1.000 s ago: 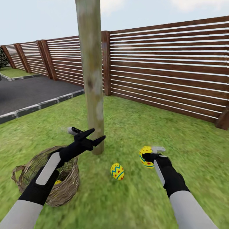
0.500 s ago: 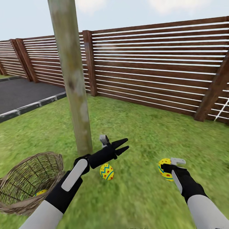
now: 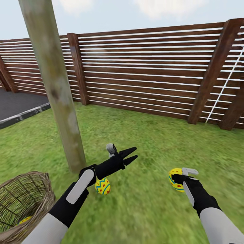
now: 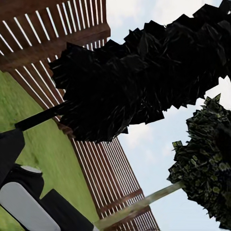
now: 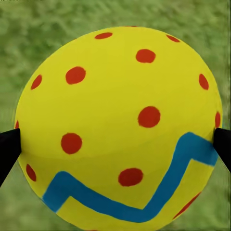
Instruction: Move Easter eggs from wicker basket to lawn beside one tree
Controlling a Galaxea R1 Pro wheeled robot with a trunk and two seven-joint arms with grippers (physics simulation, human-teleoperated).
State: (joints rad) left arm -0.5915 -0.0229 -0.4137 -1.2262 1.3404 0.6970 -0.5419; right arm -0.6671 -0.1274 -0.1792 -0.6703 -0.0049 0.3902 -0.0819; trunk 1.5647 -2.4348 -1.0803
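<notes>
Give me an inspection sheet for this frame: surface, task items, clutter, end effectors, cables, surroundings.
Surface: mottled green grass lawn, flat.
Job's things: brown woven wicker basket on the grass, one yellow painted egg inside; a second yellow egg with blue zigzag lies on the grass near the pale mottled tree trunk; a third, red-dotted yellow egg is gripped.
Clutter: nothing seen.
End effectors: left end effector open, empty, raised; right end effector shut on the red-dotted egg.
Cables: nothing seen.
Surroundings: dark brown slatted wooden fence, grey-edged asphalt driveway.
</notes>
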